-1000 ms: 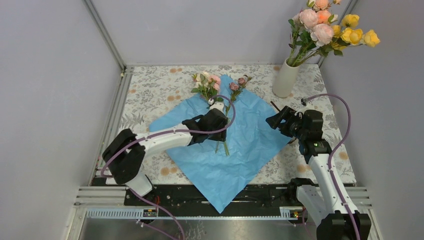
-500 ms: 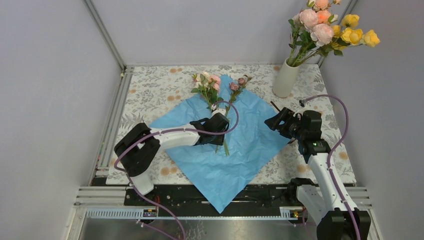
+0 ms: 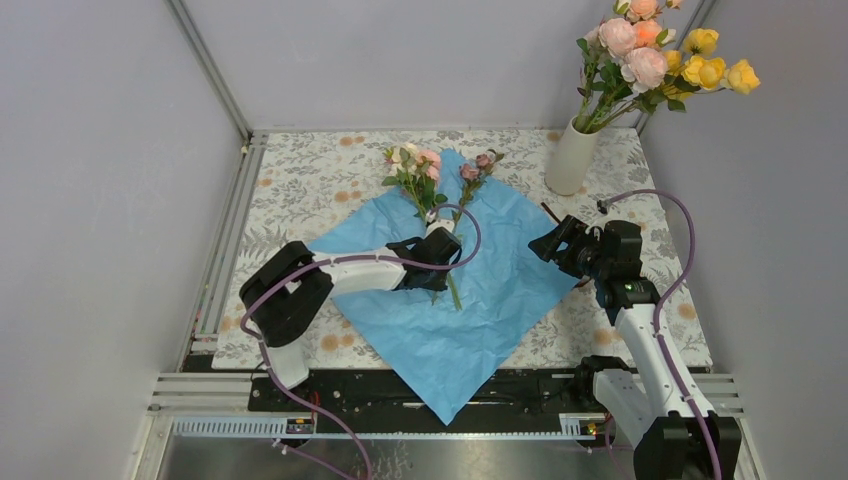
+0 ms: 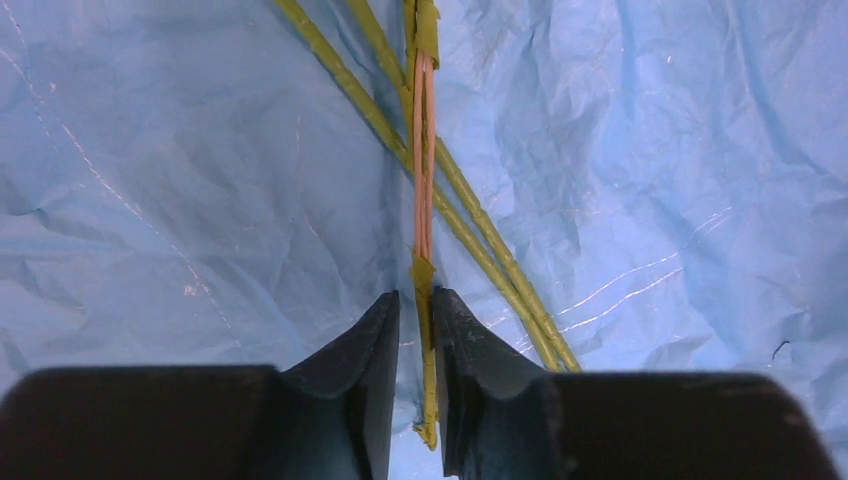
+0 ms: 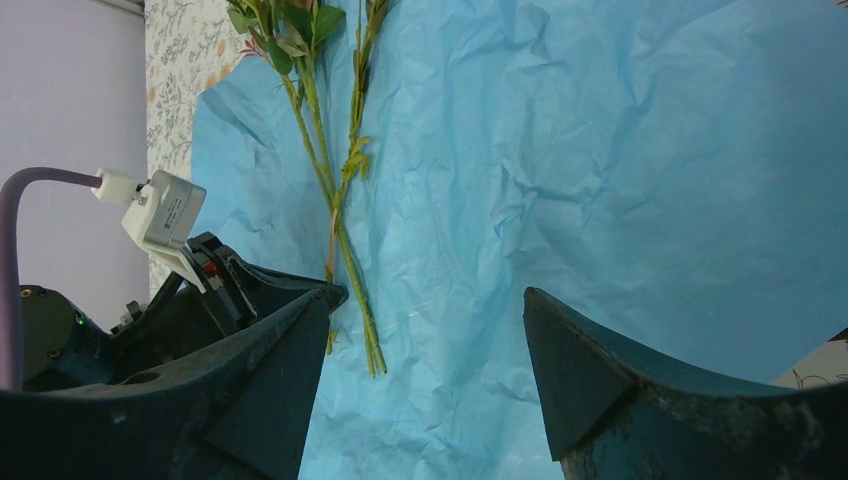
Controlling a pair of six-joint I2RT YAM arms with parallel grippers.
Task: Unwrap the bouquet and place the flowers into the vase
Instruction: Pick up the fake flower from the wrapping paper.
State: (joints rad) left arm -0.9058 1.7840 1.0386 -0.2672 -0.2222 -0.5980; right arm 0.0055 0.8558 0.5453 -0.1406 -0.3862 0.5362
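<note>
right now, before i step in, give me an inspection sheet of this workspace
surface: floral tablecloth, flat.
job's things: blue paper spread open; three flower sprigs lying on it; vase upright far right, holding roses.
clutter: thin dark stick on the tablecloth, between vase and right gripper.
grippers: left gripper low, jaws narrow either side of one stem; right gripper open, empty.
cables: purple cable loops on both arms, left loop above the sprigs.
surroundings: grey walls, metal frame rails.

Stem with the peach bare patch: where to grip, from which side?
Grip the stem at its lower end, below where the other stems cross it, straight down from above, jaws either side. It lies flat on the paper; only that end is clear. The left gripper straddles it there.
</note>
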